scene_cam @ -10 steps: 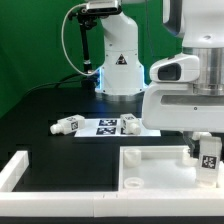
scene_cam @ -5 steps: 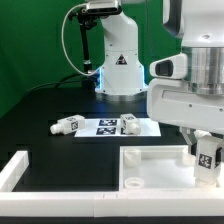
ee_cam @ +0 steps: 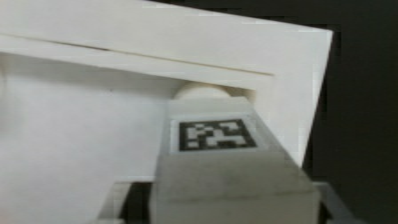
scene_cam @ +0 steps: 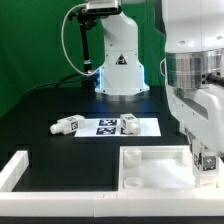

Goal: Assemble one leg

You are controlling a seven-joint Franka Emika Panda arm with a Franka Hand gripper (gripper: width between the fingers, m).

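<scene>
My jaws were clamped on the leg (ee_cam: 217, 140), its tagged face toward the wrist camera and its rounded tip set in the square panel (ee_cam: 89, 110) directly beneath, close to the panel's corner. I couldn't see a socket under the tip, so I judged misalignment the main risk. Pressing down off-centre could jam the leg, tilt it in the grip, or shove the panel across the worktop (scene_cam: 50, 105). Well beyond the jaws lay the marker board (scene_cam: 140, 127) and two spare legs (scene_cam: 68, 126).

Showed matt white plastic on the leg (ee_cam: 228, 160) and the panel (scene_cam: 155, 150), dull black on the table (scene_cam: 40, 125), gloss on the arm casing (scene_cam: 118, 55).
</scene>
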